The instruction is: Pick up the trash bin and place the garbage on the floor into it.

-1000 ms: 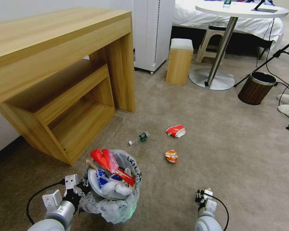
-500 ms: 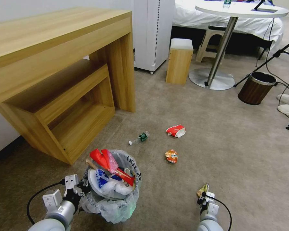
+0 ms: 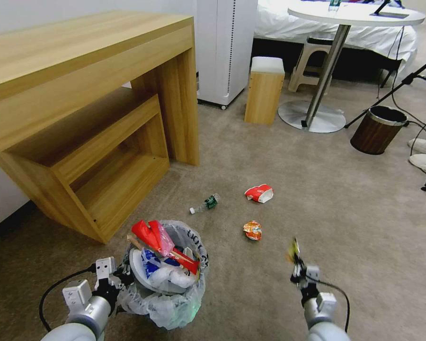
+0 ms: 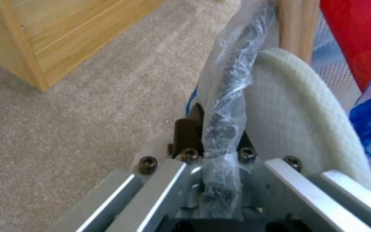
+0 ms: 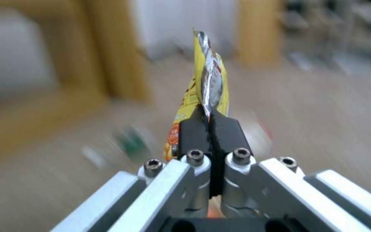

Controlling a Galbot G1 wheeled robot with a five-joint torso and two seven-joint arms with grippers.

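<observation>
Bin (image 3: 168, 284), near full, held at its rim by the clamped left gripper (image 4: 217, 135). Right gripper (image 5: 211, 120) pinches a yellow wrapper (image 5: 209, 80) above the floor (image 3: 317, 199). Left to collect: bottle (image 3: 206, 203), red carton (image 3: 259, 193), orange wrapper (image 3: 252, 230).

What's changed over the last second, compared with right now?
The right gripper has risen off the floor and swung forward, lifting a yellow wrapper clamped between its fingers. The left gripper stays shut on the trash bin rim. The bottle, red carton and orange wrapper lie unmoved.
</observation>
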